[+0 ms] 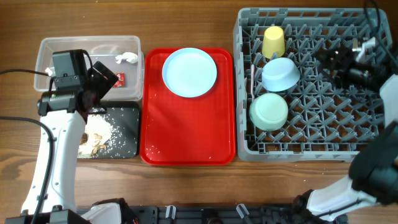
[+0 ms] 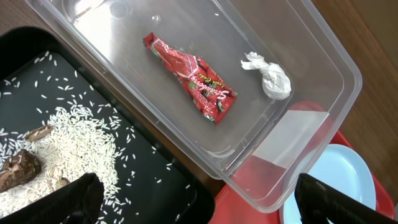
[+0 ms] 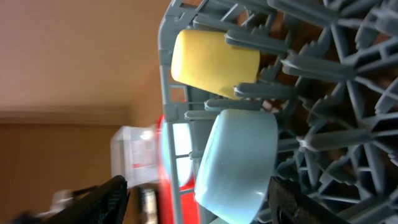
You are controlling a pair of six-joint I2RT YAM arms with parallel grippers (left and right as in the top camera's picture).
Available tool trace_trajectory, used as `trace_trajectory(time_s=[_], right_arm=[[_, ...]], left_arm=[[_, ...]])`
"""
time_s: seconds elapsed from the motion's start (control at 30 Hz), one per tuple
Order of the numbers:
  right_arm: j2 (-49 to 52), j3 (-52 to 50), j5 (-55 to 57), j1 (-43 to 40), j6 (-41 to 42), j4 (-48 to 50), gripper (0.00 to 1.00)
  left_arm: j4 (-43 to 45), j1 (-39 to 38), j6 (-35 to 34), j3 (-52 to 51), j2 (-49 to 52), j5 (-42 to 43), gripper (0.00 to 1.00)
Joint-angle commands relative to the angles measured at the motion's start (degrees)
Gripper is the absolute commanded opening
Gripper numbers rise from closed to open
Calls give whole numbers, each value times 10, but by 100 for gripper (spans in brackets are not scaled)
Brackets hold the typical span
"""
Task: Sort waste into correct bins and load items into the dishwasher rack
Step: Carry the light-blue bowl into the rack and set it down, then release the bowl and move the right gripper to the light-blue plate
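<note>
Overhead: the light-blue plate (image 1: 189, 73) lies flat on the red tray (image 1: 186, 134) mid-bench, so a rim pinch may slip. Left wrist: the left gripper (image 2: 202, 208), apart and empty, hovers over the clear tub (image 2: 124, 81) near the left edge; lowering could strike its wall. Right wrist: the right gripper (image 3: 199, 199), apart, could snag dishwasher rack (image 3: 177, 112) pegs.

Brown wood bench (image 1: 186, 18), grain running left to right with darker streaks. Light even, shadows soft. Right wrist view: background blurred, a tan area (image 3: 74, 50) meeting a darker brown band (image 3: 62, 155); cannot tell wall from floor.
</note>
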Motion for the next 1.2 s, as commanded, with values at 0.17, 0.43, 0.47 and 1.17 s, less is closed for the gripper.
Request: trace_trajectory(time_s=[0.17,0.43,0.47,1.17], right_arm=[[-167,14,276,220,-7,21,69],[-132,3,560,353,13,-1,24],[-124,3,564,353,12,-4,24],[-120,20,551,326,35,-127,27]], left_arm=[[0,2,9,4,-9,-2,100],[0,2,9,4,-9,-2,100],[0,2,9,4,-9,-2,100],[0,2,9,4,-9,-2,100]])
